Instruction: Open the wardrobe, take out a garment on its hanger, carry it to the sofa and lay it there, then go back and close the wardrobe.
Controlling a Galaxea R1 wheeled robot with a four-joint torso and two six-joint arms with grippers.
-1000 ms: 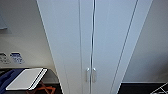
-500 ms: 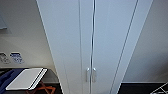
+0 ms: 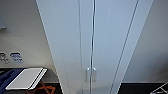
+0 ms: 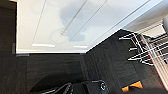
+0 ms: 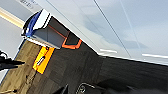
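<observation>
The wardrobe (image 3: 107,37) stands straight ahead in the head view, tall and white. Both its doors are shut, and a thin seam runs between them. Its two small white handles (image 3: 90,74) sit side by side low on the doors. The left wrist view has the wardrobe's foot (image 4: 62,25) resting on dark carpet, with my left gripper (image 4: 75,88) a dark shape low over the floor, short of it. The right wrist view looks along the wardrobe's door (image 5: 120,25), with my right gripper (image 5: 75,89) dark above the carpet. The garment, hanger and sofa are hidden.
A white-and-blue chair (image 3: 26,78) with orange legs stands left of the wardrobe, close to the right gripper's side (image 5: 42,27). An orange flat object (image 5: 43,59) lies on the floor. A white wire rack (image 4: 145,47) stands right of the wardrobe (image 3: 161,90). Dark carpet (image 4: 55,70) lies in front.
</observation>
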